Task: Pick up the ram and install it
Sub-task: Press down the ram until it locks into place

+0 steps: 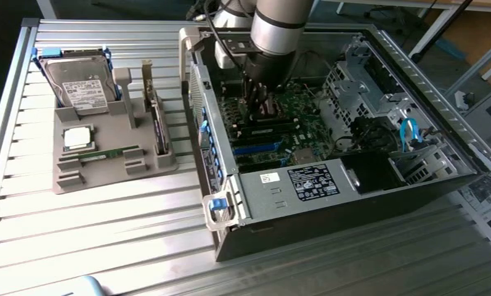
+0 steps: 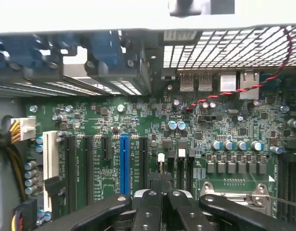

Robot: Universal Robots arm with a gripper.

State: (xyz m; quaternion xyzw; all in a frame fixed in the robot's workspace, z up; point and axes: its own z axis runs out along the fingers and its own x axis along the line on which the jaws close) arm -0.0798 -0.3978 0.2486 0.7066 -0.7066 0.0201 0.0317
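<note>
The pincer (image 2: 160, 188) is shut tight, holding nothing I can see, inside the computer case (image 1: 228, 185), while a ram (image 1: 105, 153) lies in the grey tray (image 1: 105, 179), so I think picking up needs open jaws there.

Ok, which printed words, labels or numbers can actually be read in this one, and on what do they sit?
None can be read.
Hard drive label: text too small.
Black sticker on the computer case: white print, blurred.
Small white sticker beside it: unreadable.
Motherboard silkscreen beside the slots: too small.
</note>
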